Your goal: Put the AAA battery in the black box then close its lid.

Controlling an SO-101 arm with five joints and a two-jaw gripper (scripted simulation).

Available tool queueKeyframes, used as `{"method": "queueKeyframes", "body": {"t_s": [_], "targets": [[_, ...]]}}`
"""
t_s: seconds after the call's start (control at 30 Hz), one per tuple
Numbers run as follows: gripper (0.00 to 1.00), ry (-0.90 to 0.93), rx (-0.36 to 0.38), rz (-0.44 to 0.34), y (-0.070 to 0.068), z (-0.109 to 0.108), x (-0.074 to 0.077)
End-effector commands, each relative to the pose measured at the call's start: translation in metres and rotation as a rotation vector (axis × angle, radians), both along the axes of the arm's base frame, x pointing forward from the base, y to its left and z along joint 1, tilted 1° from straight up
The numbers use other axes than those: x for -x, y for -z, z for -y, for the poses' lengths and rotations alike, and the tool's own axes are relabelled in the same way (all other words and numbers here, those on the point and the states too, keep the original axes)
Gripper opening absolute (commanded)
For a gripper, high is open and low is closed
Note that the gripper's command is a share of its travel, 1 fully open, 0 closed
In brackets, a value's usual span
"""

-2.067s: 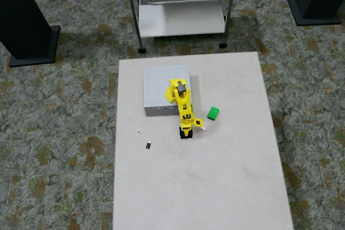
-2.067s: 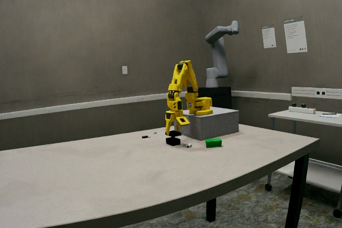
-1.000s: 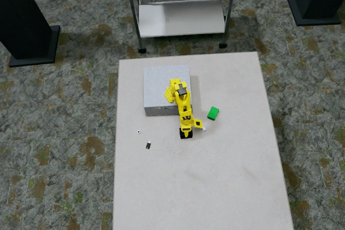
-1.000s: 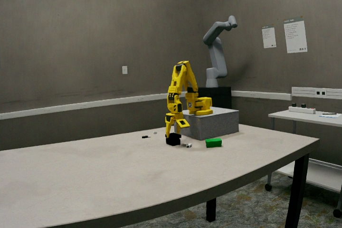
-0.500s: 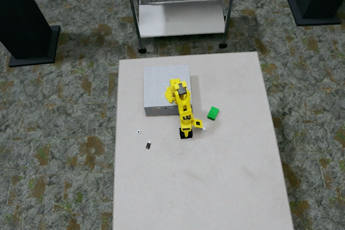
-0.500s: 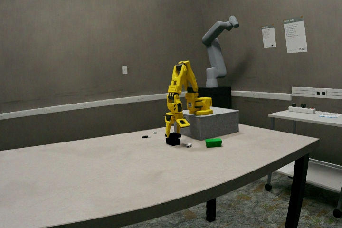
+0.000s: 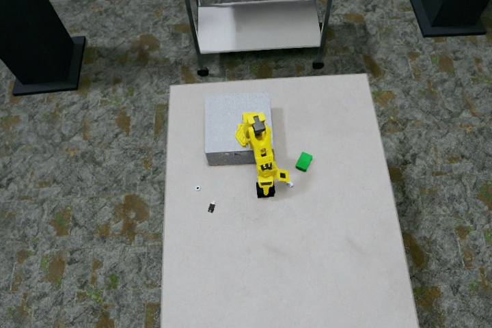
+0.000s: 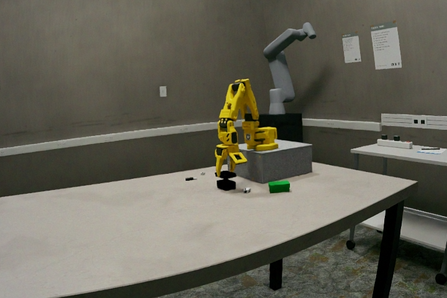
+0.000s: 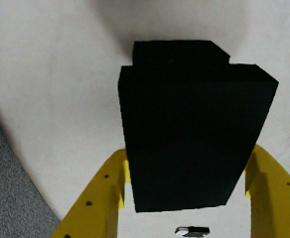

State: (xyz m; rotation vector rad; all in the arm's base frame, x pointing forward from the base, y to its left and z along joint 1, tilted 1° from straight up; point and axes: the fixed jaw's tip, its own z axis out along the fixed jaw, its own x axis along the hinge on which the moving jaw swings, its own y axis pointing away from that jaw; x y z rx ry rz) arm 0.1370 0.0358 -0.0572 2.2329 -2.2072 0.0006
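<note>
My gripper (image 8: 226, 171) points down in front of the grey base block and is shut on the black lid (image 9: 192, 133), a flat black piece gripped by its sides. The lid (image 8: 226, 174) hangs level a little above the black box (image 8: 226, 184), which stands on the table right under it. In the wrist view the lid covers nearly all of the box; only a black edge of the box (image 9: 179, 50) shows past it. In the top view the gripper (image 7: 265, 188) partly hides both. The inside of the box is hidden, and I cannot see the AAA battery.
A green block (image 7: 303, 160) lies right of the arm. A small white-and-dark piece (image 7: 289, 184) lies close to the box. A small ring (image 7: 197, 188) and a small black-and-white piece (image 7: 211, 206) lie to the left. The grey base block (image 7: 236, 127) stands behind.
</note>
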Motion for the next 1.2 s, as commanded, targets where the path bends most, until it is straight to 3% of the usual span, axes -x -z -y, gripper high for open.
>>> {"method": "queueKeyframes", "body": {"t_s": [0.0, 1.17], "targets": [[0.24, 0.000, 0.000, -0.006, -0.0017, -0.0006, 0.0026], [0.24, 0.000, -0.003, 0.005, -0.0014, -0.0011, 0.0013]]}}
